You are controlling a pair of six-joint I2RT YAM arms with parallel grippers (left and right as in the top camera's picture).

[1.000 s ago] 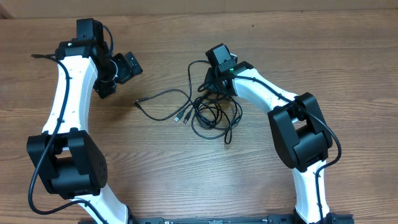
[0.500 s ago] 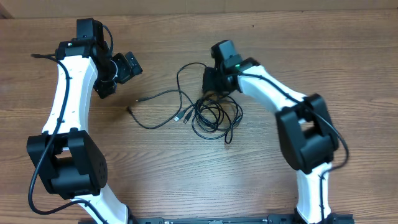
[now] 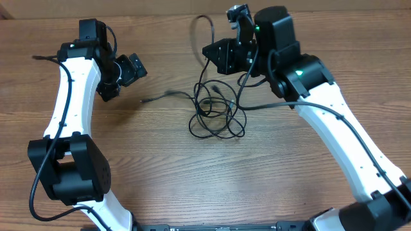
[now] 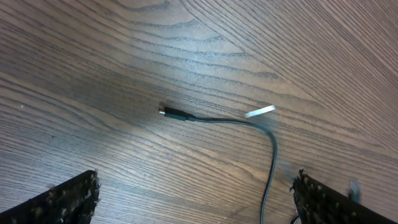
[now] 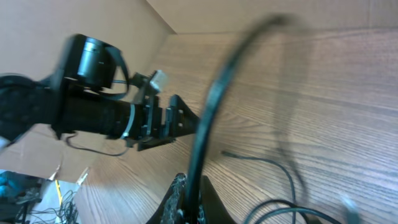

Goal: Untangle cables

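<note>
**One strand raised clear of the knot**

Right gripper (image 5: 189, 198) — jaws closed on a single cord (image 5: 208, 118), which arcs up and away from the fingertips. From above, the gripper sits high over the far side of the table (image 3: 192, 186). The cables (image 3: 215, 117) lie below it as a loose bundle of overlapping loops. One strand trails left to a plug end (image 4: 165, 112). Left gripper (image 3: 136, 67) hangs over that plug, jaws wide apart, holding nothing. My judgement: draw the held cord away slowly and watch whether the bundle drags along — if it does, pin the rest with the left gripper.
</note>
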